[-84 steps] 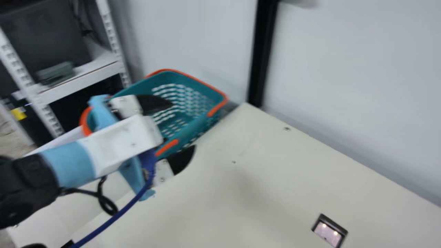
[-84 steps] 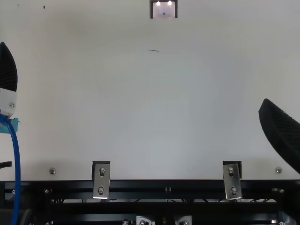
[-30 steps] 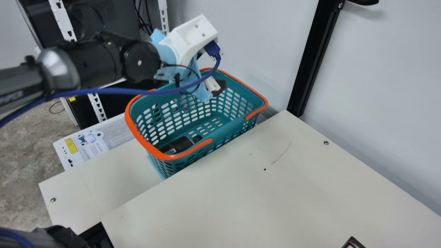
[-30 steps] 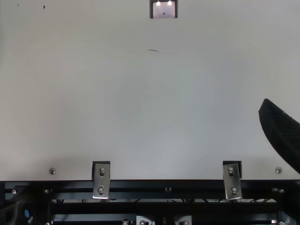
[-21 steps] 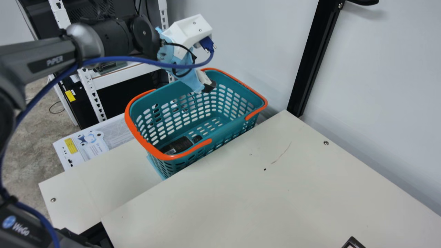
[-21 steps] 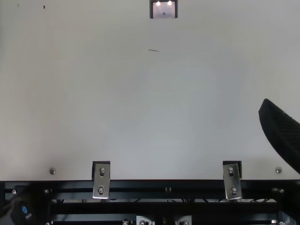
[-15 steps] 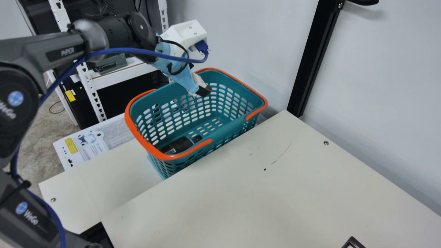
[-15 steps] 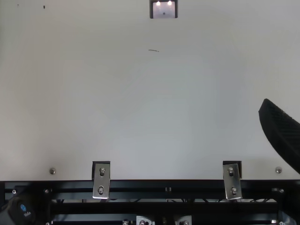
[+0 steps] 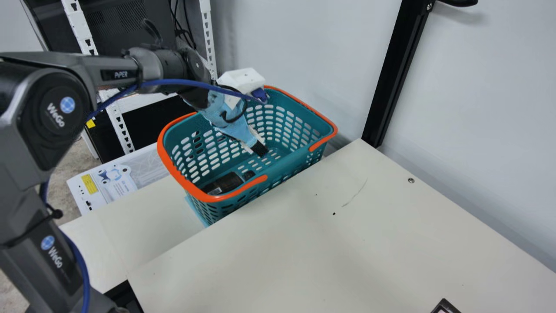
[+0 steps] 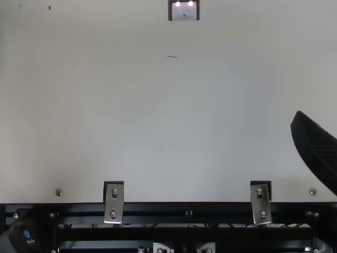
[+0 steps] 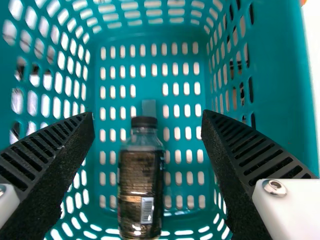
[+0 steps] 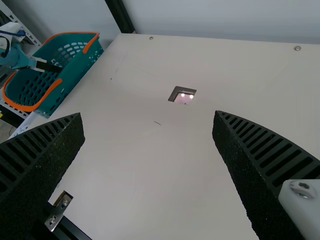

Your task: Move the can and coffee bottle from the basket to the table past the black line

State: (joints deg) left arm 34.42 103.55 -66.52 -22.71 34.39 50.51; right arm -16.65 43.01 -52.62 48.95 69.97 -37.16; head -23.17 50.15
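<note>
Cream tabletop [image 9: 347, 243] beside a pale grey wall [image 9: 282, 43]

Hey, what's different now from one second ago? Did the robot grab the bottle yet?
The left gripper came down from the basket's top edge, and now it's inside the basket, open, over the dark bottle. It hasn't grabbed anything or let anything go. The bottle, the basket and the right gripper stayed where they were.
</note>
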